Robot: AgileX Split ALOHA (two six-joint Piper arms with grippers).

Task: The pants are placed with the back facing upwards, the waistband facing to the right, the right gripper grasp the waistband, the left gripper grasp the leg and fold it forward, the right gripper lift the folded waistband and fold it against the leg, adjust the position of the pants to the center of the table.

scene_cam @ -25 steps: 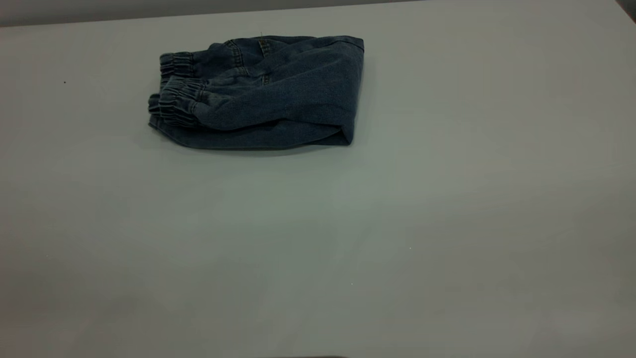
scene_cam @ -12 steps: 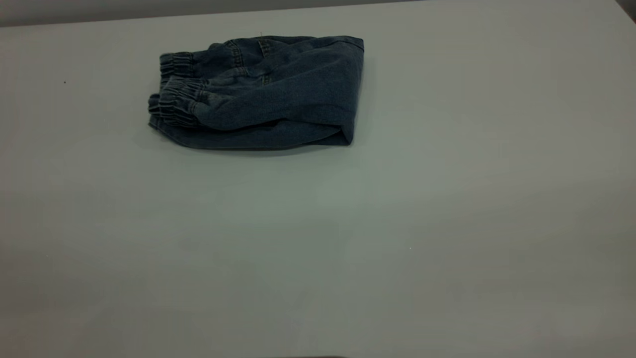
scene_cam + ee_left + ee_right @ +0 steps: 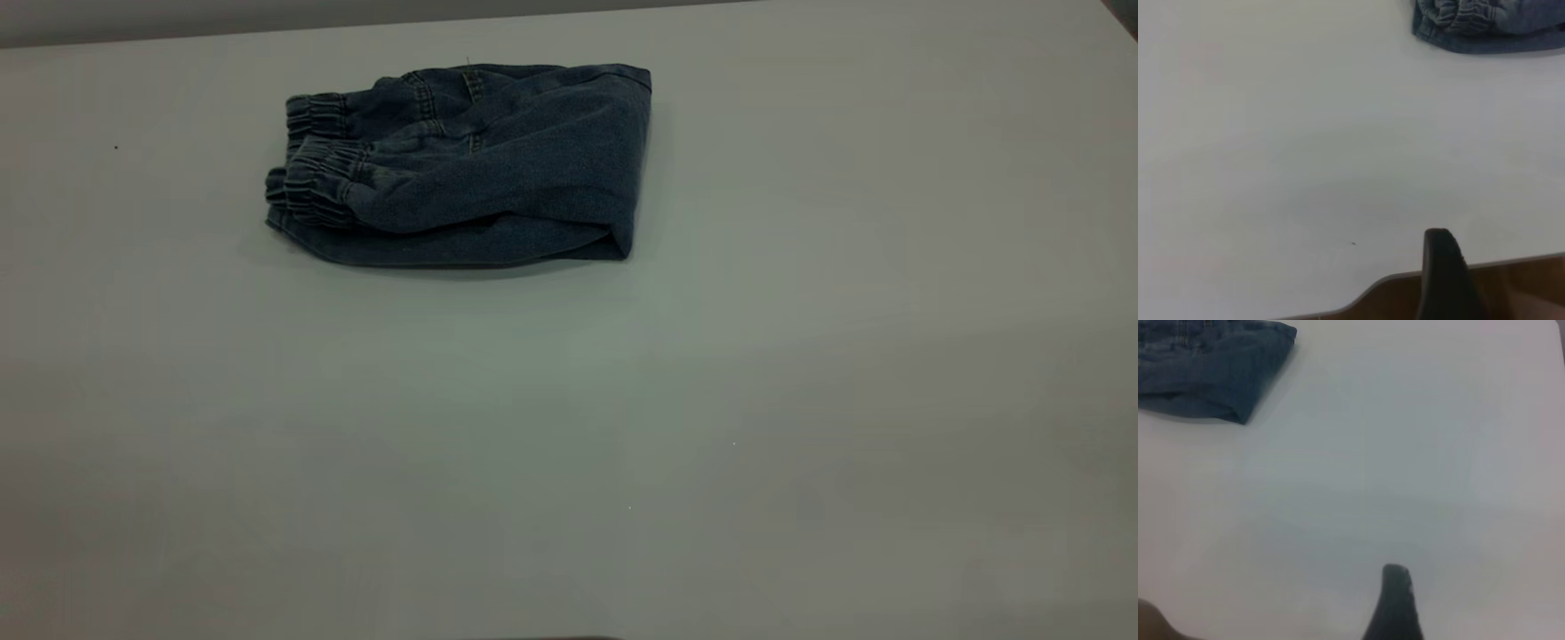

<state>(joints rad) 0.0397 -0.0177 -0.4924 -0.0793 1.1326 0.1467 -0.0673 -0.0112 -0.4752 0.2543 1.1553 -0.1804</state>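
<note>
1 bundle is all the exterior view has on it: the small blue washed-denim pants (image 3: 471, 164), folded up and lying flat on the big plain pale grey surface (image 3: 711, 400). They sit toward the far side and left of the middle. 2 gathered elastic bands (image 3: 316, 169) stack up at the bundle's left end, and a smooth folded edge closes off the right end. A couple of stitched seams show along the far side of the denim. Neither arm is in this shot.

Left wrist view: the black blocky left end effector (image 3: 1445, 280) hangs over the rounded near corner of the surface (image 3: 1305, 167), well apart from the pants (image 3: 1491, 27). Only the gathered end of the denim pokes into frame. Can't tell if it's released or clenched, and nothing is in it.

Right wrist view: the black right end effector (image 3: 1395, 607) is over bare surface (image 3: 1405, 453), well apart from the pants (image 3: 1211, 367), with the smooth folded end nearest. Same deal, can't tell its state.
</note>
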